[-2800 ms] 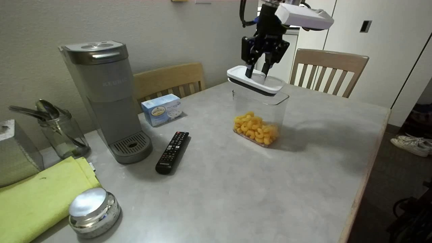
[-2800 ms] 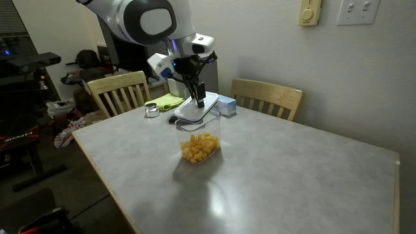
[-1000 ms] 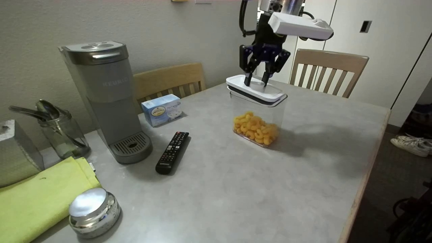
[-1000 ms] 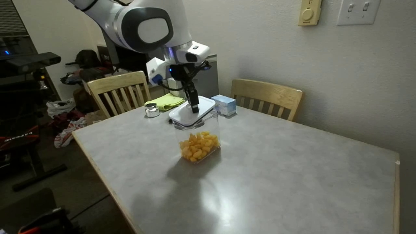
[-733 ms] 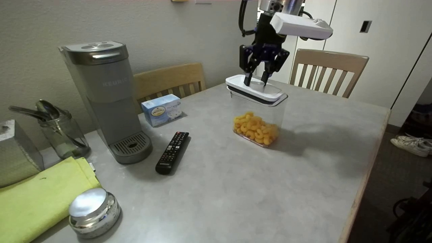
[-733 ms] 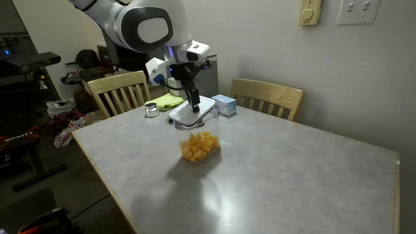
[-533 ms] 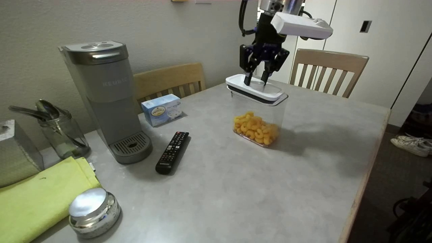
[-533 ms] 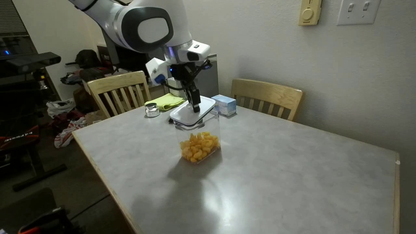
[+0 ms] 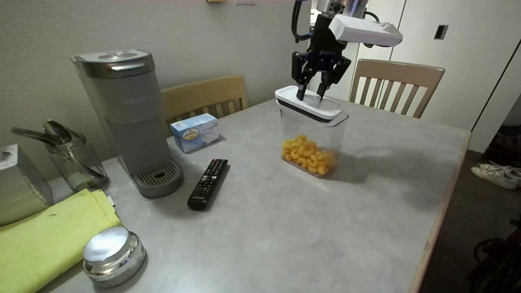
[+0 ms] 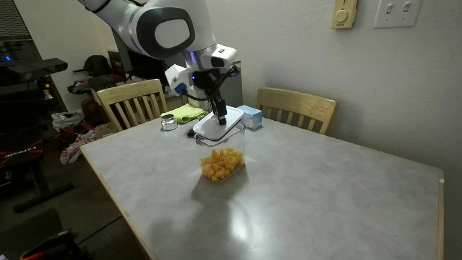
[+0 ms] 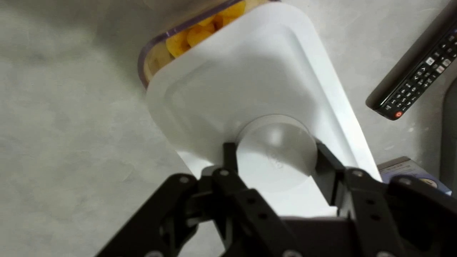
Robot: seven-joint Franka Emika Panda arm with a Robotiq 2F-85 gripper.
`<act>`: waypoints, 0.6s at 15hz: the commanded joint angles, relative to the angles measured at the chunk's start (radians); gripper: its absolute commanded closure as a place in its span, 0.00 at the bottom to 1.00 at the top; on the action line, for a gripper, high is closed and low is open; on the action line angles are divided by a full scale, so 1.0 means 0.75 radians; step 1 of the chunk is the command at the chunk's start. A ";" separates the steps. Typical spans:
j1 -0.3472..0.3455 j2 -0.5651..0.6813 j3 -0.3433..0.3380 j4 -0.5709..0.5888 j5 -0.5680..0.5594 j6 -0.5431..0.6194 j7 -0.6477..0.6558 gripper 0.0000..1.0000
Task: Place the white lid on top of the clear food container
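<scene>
The white lid (image 9: 290, 95) also shows in an exterior view (image 10: 206, 130) and in the wrist view (image 11: 250, 82). My gripper (image 9: 311, 97) is shut on the lid's round centre knob (image 11: 275, 153), one finger on each side. The lid is tilted over the mouth of the clear food container (image 9: 336, 134), which stands on the table with yellow pasta (image 9: 307, 154) in its bottom. One lid end sits near the rim, the other is raised. In the wrist view the container's rim (image 11: 140, 66) and pasta stick out past one lid end. Contact with the rim is unclear.
A blue-and-white box (image 9: 195, 132), a black remote (image 9: 208, 183) and a grey coffee maker (image 9: 126, 110) stand on the table. A utensil jar (image 9: 77, 162), a yellow cloth (image 9: 53, 236) and a silver round jar (image 9: 114, 260) are farther off. Chairs (image 10: 296, 108) stand at the table's edges.
My gripper and the lid came down onto the container's mouth, held there, then rose slightly and shifted a little sideways in the last half second. The container's top leaned slightly and has come back.
</scene>
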 commanded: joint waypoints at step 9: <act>-0.011 -0.021 -0.032 -0.060 -0.012 0.040 0.045 0.71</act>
